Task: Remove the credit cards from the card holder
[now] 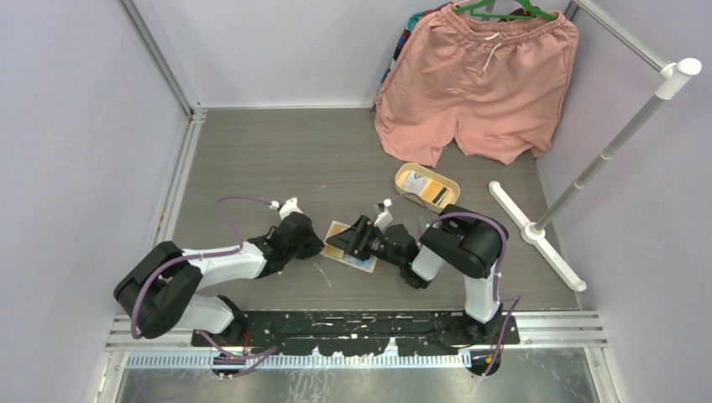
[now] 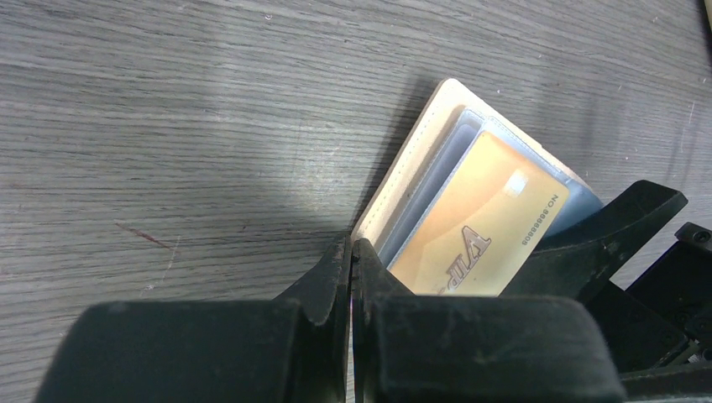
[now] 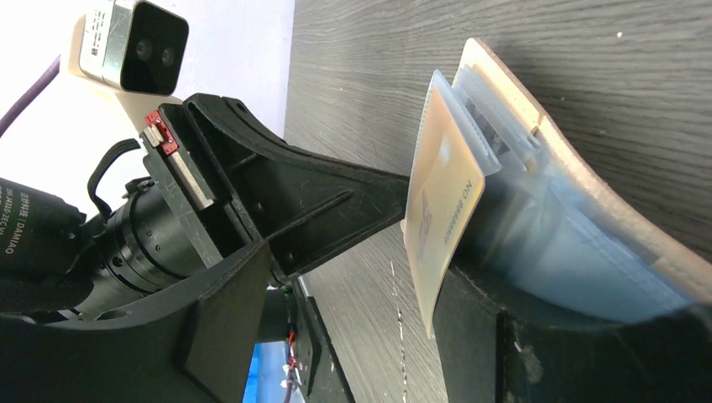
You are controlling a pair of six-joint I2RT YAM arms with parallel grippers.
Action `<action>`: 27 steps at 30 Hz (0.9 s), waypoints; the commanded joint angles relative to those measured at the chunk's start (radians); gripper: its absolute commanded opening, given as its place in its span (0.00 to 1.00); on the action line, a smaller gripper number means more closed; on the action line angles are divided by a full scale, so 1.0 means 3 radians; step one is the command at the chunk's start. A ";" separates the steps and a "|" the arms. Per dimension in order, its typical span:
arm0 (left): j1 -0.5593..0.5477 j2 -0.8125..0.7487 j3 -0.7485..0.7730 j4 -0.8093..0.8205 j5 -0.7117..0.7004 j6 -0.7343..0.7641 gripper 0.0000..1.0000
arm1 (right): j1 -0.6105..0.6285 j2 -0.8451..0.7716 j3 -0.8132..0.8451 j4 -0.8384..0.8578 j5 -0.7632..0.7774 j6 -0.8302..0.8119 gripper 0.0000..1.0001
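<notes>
On the grey table (image 1: 252,151), my left pincer (image 2: 350,269) is together, right pincer (image 1: 353,242) apart; the clamped wallet (image 2: 420,159) should not follow the card (image 2: 479,227).

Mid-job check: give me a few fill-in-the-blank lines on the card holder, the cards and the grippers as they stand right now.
1. The credit card poking out of the card holder is ___ in colour.
2. The jaws of the left gripper are ___.
3. The oval tray sits on the ___ arm's side.
4. The pink garment at the back is a pair of ___.

Missing words: orange-yellow; shut; right; shorts.
</notes>
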State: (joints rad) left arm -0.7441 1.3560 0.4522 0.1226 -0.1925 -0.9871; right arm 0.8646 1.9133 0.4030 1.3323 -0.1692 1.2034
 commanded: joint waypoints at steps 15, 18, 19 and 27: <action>-0.0036 -0.0011 -0.0032 -0.0174 0.0013 0.0023 0.00 | 0.0018 -0.0254 -0.0379 0.0326 -0.0080 -0.0018 0.72; -0.0036 0.0000 -0.0025 -0.0169 0.0013 0.0025 0.00 | -0.0005 -0.0271 -0.0427 0.0324 -0.0080 -0.0018 0.72; -0.0036 0.0005 -0.0029 -0.0169 0.0017 0.0030 0.00 | -0.0006 -0.0279 -0.0443 0.0324 -0.0080 -0.0019 0.72; -0.0036 0.0026 -0.0021 -0.0158 0.0018 0.0023 0.00 | -0.0041 -0.0419 -0.0598 0.0319 -0.0065 -0.0043 0.72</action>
State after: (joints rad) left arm -0.7509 1.3506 0.4522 0.1143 -0.1825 -0.9878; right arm 0.8600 1.8336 0.2424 1.3758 -0.1787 1.2072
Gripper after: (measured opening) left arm 0.005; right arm 0.717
